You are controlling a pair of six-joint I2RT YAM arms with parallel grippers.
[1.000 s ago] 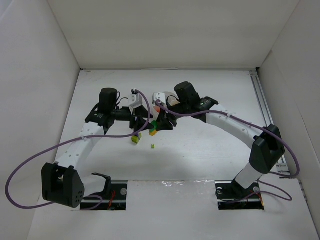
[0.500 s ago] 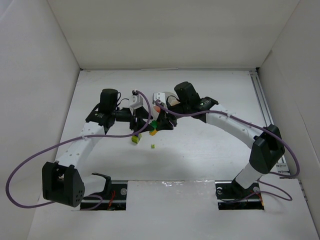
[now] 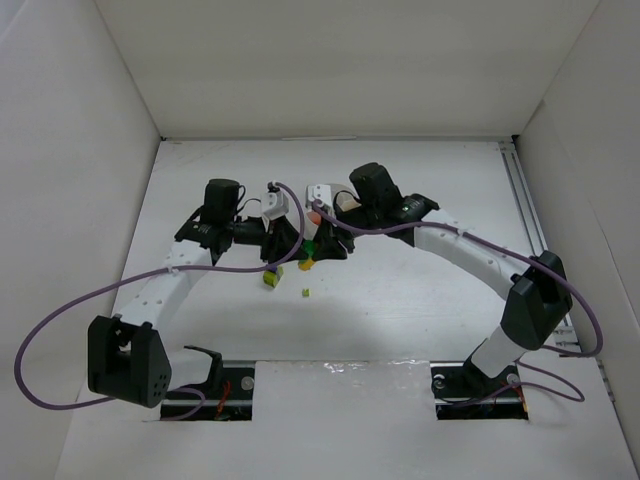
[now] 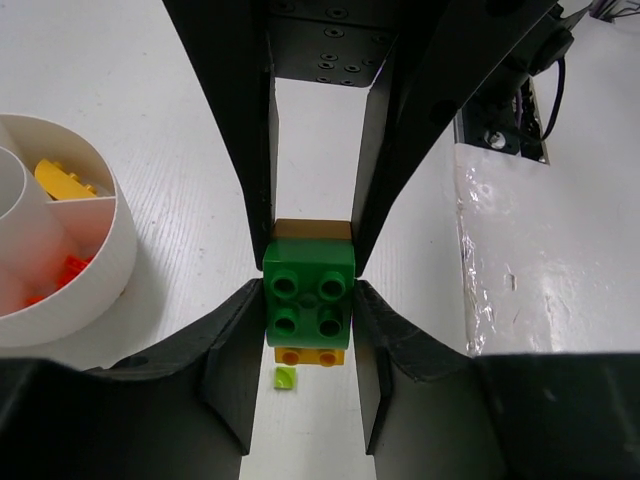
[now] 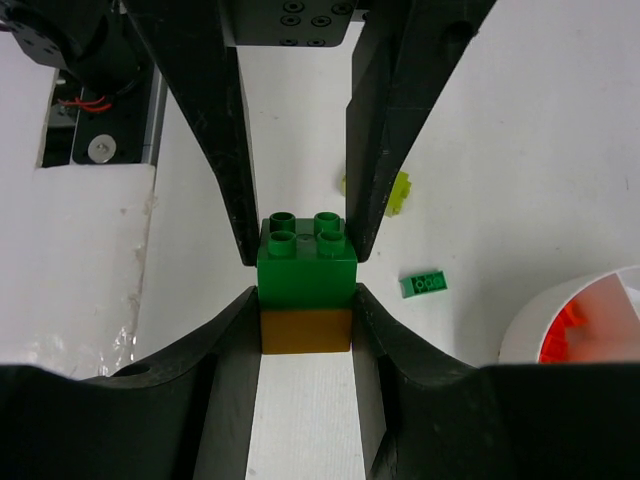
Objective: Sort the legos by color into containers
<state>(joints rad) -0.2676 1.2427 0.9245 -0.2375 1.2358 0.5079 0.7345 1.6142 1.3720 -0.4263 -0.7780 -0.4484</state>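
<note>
Green brick (image 4: 310, 293) sits squeezed between the left fingers (image 4: 232, 375), which are narrow and hold it by its sides. It is stuck on a yellow-brown brick (image 5: 306, 331), and the right fingers (image 5: 225, 375) pinch that one tight. Both bricks are near the middle of the desk (image 4: 130, 70). A tiny green bit (image 5: 424, 285) and lime bits (image 5: 400, 193) lie close by. The round white dish (image 4: 118, 255) stands beside them, with red bits (image 4: 68, 270) and a yellow brick (image 4: 62, 180) in separate parts.
</note>
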